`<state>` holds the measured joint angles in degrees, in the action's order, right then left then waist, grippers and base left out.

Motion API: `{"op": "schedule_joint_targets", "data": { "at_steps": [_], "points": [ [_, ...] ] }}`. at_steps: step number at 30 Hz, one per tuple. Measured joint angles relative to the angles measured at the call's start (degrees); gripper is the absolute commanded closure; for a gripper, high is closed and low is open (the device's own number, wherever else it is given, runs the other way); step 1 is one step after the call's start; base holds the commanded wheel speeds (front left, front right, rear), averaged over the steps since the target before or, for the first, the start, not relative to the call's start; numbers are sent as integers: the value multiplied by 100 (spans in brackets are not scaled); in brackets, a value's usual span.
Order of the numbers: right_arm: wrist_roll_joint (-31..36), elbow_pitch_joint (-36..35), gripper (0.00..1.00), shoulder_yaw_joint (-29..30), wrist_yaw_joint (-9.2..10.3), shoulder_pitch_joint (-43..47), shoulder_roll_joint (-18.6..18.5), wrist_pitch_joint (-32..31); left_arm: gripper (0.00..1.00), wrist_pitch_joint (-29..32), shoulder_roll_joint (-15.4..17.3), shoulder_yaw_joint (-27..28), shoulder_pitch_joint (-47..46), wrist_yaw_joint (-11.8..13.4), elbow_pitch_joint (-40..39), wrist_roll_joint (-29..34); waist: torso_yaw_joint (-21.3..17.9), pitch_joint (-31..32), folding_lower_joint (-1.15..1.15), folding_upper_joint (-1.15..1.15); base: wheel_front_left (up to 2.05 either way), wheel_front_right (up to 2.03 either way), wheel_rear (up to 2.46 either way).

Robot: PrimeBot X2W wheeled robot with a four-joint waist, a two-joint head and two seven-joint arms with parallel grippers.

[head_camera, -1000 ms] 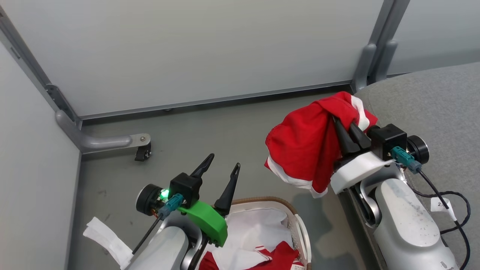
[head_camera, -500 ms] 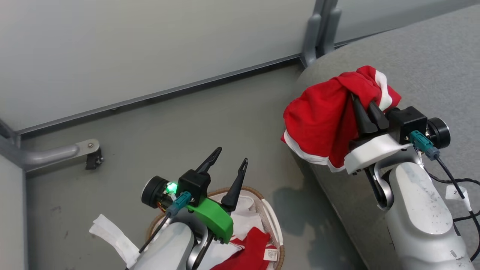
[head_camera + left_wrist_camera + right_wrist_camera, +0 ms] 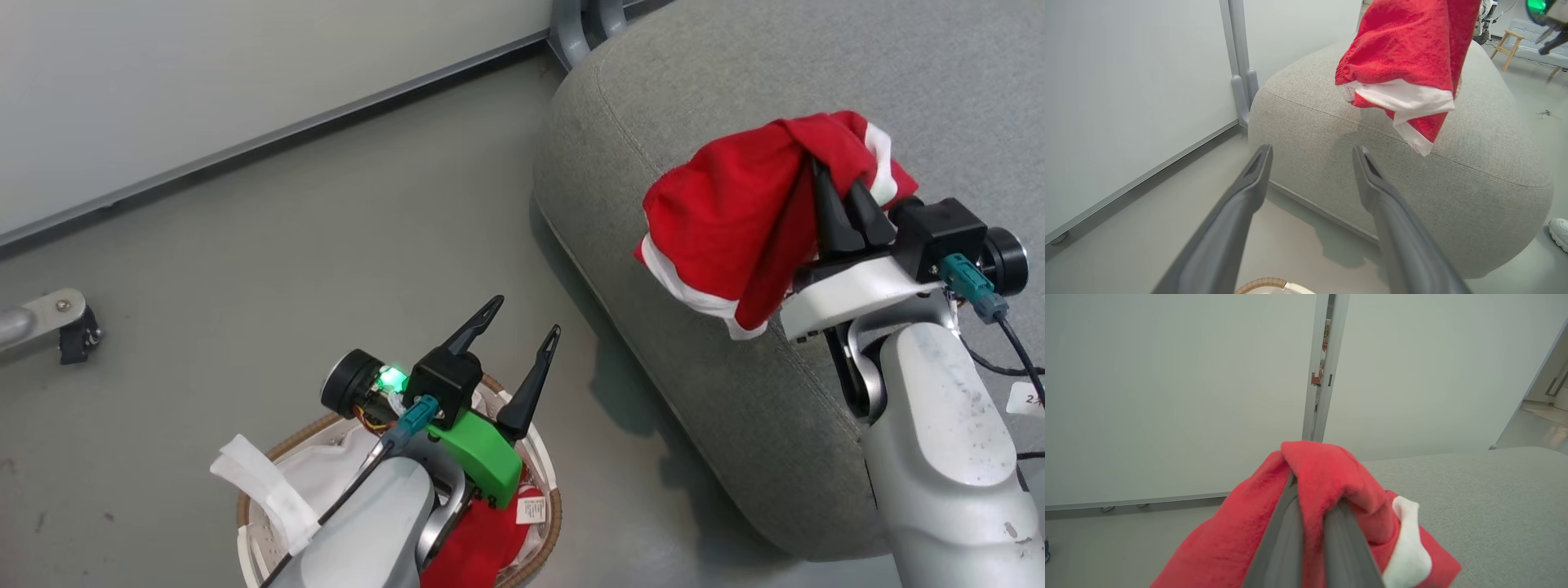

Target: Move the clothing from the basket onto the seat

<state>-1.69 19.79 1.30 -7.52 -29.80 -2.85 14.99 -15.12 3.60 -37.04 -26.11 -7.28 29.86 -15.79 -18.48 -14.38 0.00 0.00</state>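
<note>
Head view: I read the right pincer (image 3: pixel 837 204) clenched on a red garment (image 3: pixel 735 220) above the seat (image 3: pixel 653 98). The left pincer (image 3: pixel 528 314) is released over the basket (image 3: pixel 549 523), which holds more clothing (image 3: pixel 473 547). Left wrist view: fingers wide apart, empty. Right wrist view: fingers pinch red fabric.

On the grey floor (image 3: pixel 286 245) at your lower left stands the small oval white plastic basket with brown woven rim (image 3: pixel 558 510). A red fabric garment (image 3: pixel 482 541) lies in it, under your left gripper (image 3: pixel 528 314). The large grey woven-fabric seat (image 3: pixel 718 384) is to the right of the basket, apart from it. Your right gripper (image 3: pixel 834 175) holds a red garment with white trim (image 3: pixel 727 220) above the seat's left edge.
</note>
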Motion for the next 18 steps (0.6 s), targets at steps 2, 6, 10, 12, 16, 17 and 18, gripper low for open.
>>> {"op": "schedule_joint_targets", "data": {
  "at_steps": [2,6,10,12,16,17,18],
  "points": [
    [71,-9,100,27,0,-164,5,0,0,0,20,-12,-65,-1,-3,37,-37,-135,0,0,0,0,0],
    [264,-51,100,264,0,-790,-16,0,0,0,119,-53,-209,-2,-16,114,-68,-452,0,0,0,0,0],
    [388,45,100,510,0,-1495,-326,0,0,0,226,-115,-407,-3,-31,197,-36,-804,0,0,0,0,0],
    [414,124,100,649,0,-1839,-517,0,0,0,287,-137,-512,-3,-48,242,0,-985,0,0,0,0,0],
    [556,428,100,779,0,-2449,-1057,0,0,0,348,-157,-760,-3,-126,316,115,-1384,0,0,0,0,0],
    [579,501,100,834,0,-2572,-1190,0,0,0,360,-155,-827,-3,-160,343,154,-1488,0,0,0,0,0],
    [589,588,100,896,0,-2705,-1324,1,0,0,368,-136,-884,-1,-203,349,196,-1595,1,0,0,0,0]
  ]
}}
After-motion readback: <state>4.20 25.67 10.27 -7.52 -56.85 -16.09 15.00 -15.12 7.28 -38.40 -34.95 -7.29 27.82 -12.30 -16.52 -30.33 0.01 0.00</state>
